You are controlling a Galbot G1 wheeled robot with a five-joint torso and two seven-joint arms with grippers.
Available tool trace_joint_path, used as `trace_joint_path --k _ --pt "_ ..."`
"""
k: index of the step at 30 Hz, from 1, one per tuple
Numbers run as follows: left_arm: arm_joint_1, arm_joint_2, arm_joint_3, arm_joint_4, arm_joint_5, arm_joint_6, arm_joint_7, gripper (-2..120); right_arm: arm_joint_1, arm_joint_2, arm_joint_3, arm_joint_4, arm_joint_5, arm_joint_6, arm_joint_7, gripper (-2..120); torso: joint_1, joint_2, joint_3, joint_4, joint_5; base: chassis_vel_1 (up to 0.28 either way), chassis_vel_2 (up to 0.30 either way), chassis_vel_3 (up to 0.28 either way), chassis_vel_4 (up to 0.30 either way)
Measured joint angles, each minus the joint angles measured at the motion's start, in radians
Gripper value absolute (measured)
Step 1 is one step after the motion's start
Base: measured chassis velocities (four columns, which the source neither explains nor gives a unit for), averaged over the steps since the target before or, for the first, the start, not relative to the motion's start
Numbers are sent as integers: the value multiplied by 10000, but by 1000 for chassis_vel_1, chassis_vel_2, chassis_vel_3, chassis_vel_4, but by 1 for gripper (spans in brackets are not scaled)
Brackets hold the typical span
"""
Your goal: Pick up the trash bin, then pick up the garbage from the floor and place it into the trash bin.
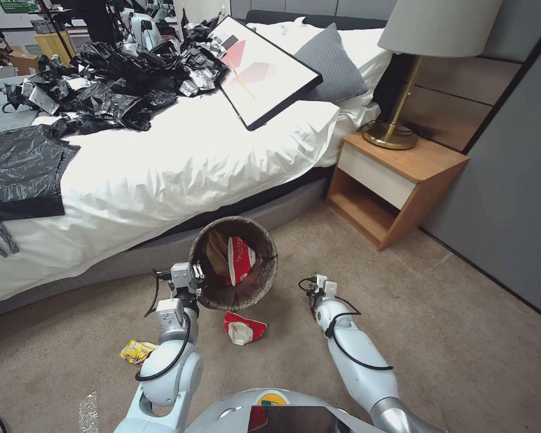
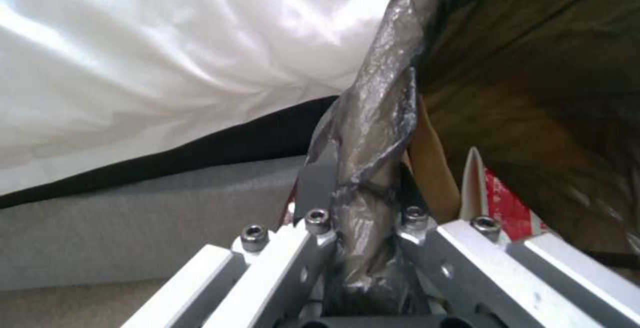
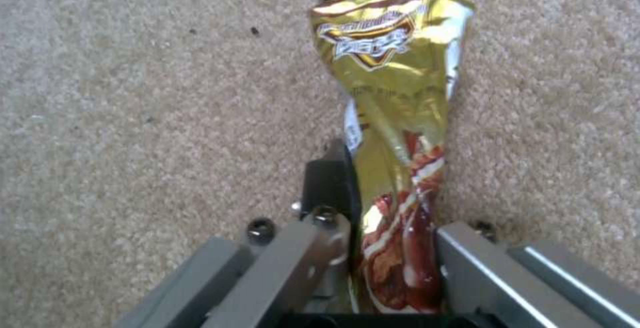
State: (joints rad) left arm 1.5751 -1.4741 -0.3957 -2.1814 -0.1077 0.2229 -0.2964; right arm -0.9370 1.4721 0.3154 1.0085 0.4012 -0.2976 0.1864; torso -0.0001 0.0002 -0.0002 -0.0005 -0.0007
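The trash bin (image 1: 264, 282), round with a dark bag folded over its rim, hangs tilted in front of the bed. My left gripper (image 1: 193, 278) is shut on its near rim; in the left wrist view the bagged rim (image 2: 377, 117) is pinched in that left gripper (image 2: 363, 220). Inside the bin lie a red-and-white wrapper (image 1: 241, 258) and brown paper (image 1: 217, 249). My right gripper (image 1: 316, 288) is low over the carpet to the bin's right. In the right wrist view this right gripper (image 3: 393, 233) is shut on a gold snack wrapper (image 3: 393, 82). Other garbage lies on the floor: a red-and-white wrapper (image 1: 244, 328) and a yellow wrapper (image 1: 137, 351).
The bed (image 1: 180, 162) runs across the back, with a heap of black plastic bags (image 1: 114, 78) and a framed picture (image 1: 264, 69) on it. A wooden nightstand (image 1: 397, 186) with a lamp (image 1: 403, 90) stands at the right beside a grey wall. A clear plastic scrap (image 1: 89, 412) lies near my base.
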Motion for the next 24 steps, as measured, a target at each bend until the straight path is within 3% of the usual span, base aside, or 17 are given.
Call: trace_joint_path --k 9,18,24 --pt "-28 -8 7 67 -1 0 -1 2 -16 -36 42 -61 -91 79 -84 0 0 -1 2 13 13 0 0 0 0" --pt "-38 5 21 70 -8 0 5 2 -177 -81 61 230 -222 172 -14 0 1 -2 3 5 10 0 0 0 0" --pt "-43 0 50 135 -7 4 8 2 -766 -300 -16 2274 -1279 951 483 0 1 -3 3 4 8 0 0 0 0"
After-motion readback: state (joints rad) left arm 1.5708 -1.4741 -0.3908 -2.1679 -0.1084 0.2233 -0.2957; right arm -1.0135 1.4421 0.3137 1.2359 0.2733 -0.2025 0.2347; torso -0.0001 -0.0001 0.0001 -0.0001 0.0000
